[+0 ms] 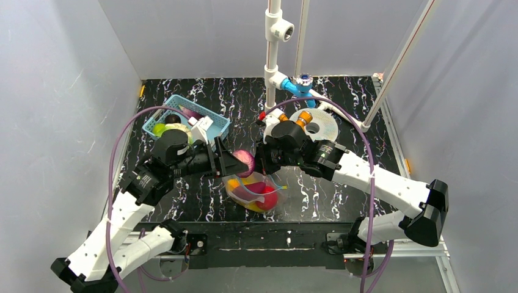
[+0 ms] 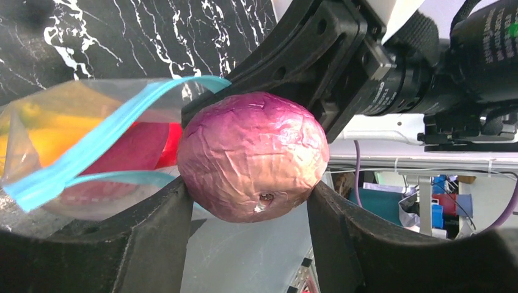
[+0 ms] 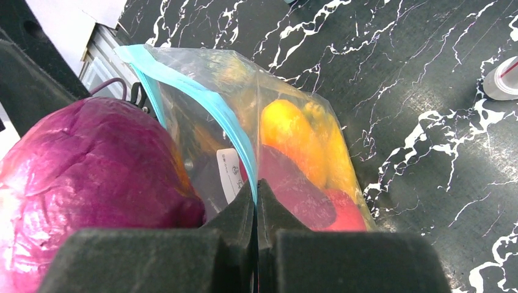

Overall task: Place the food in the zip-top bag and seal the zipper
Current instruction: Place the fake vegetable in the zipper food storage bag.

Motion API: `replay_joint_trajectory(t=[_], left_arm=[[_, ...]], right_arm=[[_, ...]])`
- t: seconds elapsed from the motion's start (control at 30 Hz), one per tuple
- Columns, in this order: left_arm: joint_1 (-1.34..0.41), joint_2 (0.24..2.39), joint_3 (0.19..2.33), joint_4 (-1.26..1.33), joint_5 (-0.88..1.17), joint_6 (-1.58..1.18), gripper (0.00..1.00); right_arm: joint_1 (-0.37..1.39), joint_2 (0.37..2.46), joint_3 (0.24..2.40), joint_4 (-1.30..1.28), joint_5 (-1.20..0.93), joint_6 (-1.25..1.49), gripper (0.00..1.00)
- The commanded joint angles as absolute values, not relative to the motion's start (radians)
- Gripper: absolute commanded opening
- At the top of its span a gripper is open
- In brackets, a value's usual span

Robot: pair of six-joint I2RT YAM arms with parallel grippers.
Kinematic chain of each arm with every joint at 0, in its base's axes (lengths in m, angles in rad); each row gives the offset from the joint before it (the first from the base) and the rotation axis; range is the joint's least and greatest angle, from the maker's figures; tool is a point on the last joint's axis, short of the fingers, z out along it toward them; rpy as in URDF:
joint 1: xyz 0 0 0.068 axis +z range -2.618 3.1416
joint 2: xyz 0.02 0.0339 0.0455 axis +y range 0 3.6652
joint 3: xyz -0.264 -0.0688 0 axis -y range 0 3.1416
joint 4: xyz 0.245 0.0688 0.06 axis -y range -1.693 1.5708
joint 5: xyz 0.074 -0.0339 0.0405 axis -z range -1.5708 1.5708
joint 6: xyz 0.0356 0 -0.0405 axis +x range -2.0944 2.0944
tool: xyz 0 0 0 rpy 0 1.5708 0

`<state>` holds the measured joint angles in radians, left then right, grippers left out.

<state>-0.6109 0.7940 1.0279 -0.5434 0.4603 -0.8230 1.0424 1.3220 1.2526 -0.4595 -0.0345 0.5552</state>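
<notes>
The clear zip-top bag (image 1: 253,194) lies at the table's front middle with yellow, red and orange food inside; it also shows in the right wrist view (image 3: 293,140) and the left wrist view (image 2: 67,122). My right gripper (image 3: 256,192) is shut on its teal-blue zipper strip (image 3: 211,104) and holds the mouth edge up. My left gripper (image 2: 250,207) is shut on a purple-red onion (image 2: 253,155) and holds it at the bag's mouth, right beside the right gripper. The onion also shows in the top view (image 1: 245,162) and the right wrist view (image 3: 85,183).
A blue basket (image 1: 186,120) with more food stands at the back left. A white disc (image 1: 314,125) and a white pipe stand (image 1: 272,67) with a blue fitting are at the back middle. The table's front edge (image 1: 269,229) is just beyond the bag.
</notes>
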Motion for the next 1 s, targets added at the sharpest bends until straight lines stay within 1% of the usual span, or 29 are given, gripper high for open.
replay_joint_trajectory(t=[0.0, 0.2, 0.3, 0.33, 0.5, 0.53, 0.87, 0.97], left_arm=[[-0.617, 0.811, 1.030, -0.465, 0.485, -0.857, 0.55], [-0.620, 0.787, 0.970, -0.457, 0.466, -0.850, 0.58], [-0.623, 0.786, 0.964, -0.485, 0.472, -0.834, 0.68], [-0.624, 0.780, 0.968, -0.500, 0.471, -0.829, 0.74], [-0.626, 0.705, 0.961, -0.533, 0.440, -0.820, 0.95], [-0.626, 0.695, 0.962, -0.544, 0.436, -0.815, 0.98], [-0.626, 0.687, 1.042, -0.677, 0.369, -0.768, 0.98], [-0.625, 0.695, 1.063, -0.672, 0.402, -0.763, 0.97]], right_arm=[[1.046, 1.288, 1.273, -0.408, -0.053, 0.572, 0.01], [1.046, 1.280, 1.278, -0.403, -0.050, 0.570, 0.01], [1.046, 1.274, 1.276, -0.398, -0.044, 0.569, 0.01], [1.046, 1.271, 1.275, -0.397, -0.041, 0.569, 0.01], [1.046, 1.261, 1.264, -0.396, -0.037, 0.570, 0.01], [1.046, 1.261, 1.258, -0.389, -0.038, 0.569, 0.01], [1.047, 1.286, 1.276, -0.392, -0.055, 0.571, 0.01], [1.044, 1.292, 1.283, -0.391, -0.073, 0.582, 0.01]])
